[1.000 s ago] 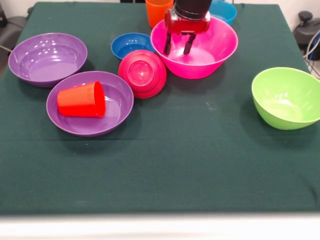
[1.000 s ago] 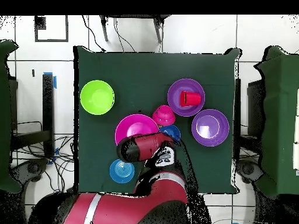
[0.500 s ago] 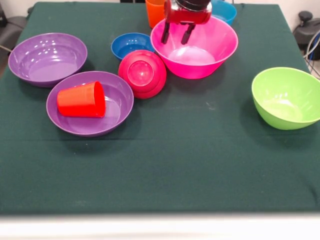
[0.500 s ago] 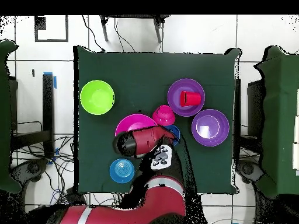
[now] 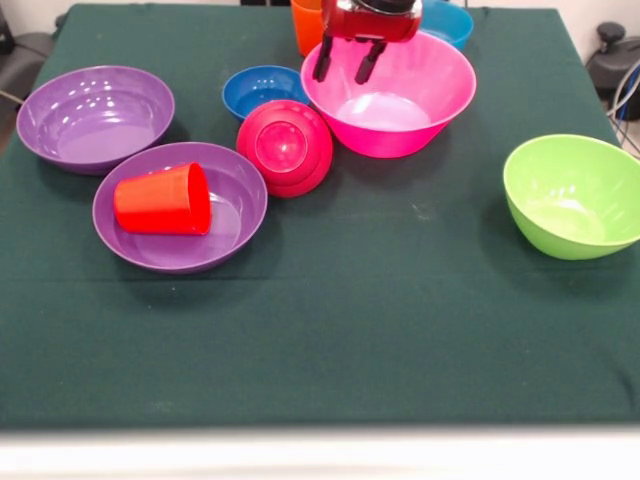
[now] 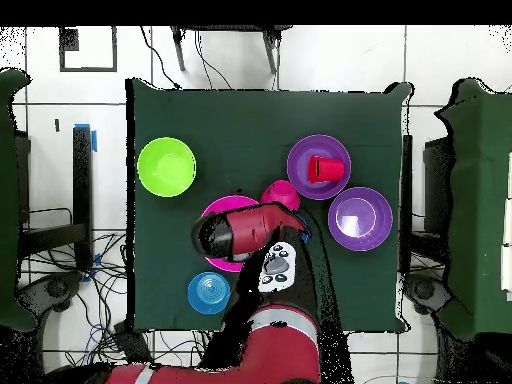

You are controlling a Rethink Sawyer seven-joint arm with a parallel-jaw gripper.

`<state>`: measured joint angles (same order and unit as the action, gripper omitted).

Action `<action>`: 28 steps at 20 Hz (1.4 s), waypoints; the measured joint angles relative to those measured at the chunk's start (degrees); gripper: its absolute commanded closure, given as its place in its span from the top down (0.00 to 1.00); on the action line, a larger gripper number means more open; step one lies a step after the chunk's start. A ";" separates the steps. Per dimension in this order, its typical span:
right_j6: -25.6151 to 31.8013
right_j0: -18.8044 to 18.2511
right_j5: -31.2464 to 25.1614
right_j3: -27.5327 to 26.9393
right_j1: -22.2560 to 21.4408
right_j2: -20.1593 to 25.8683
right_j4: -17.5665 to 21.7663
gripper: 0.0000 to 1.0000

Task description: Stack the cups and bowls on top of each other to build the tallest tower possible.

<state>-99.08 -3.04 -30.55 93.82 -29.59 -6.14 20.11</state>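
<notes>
From across the table, the gripper (image 5: pixel 347 62) hangs with fingers apart and empty above the far rim of the big pink bowl (image 5: pixel 400 95). A red cup (image 5: pixel 163 200) lies on its side in the nearer purple bowl (image 5: pixel 225 235); the small crimson bowl (image 5: pixel 285 147) sits tipped just beside it. From overhead, the arm (image 6: pixel 250 232) covers most of the pink bowl (image 6: pixel 215 210), and the lime green bowl (image 6: pixel 166 167) stands apart.
</notes>
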 measured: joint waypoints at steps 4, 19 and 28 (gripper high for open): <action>0.00 0.00 0.00 -0.53 -0.69 0.00 1.05 1.00; 0.00 0.86 2.06 -0.55 0.11 -0.18 6.10 1.00; 0.00 2.49 9.29 -0.56 2.00 -2.33 7.85 1.00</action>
<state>-99.08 -0.55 -21.26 93.26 -27.59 -8.47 27.96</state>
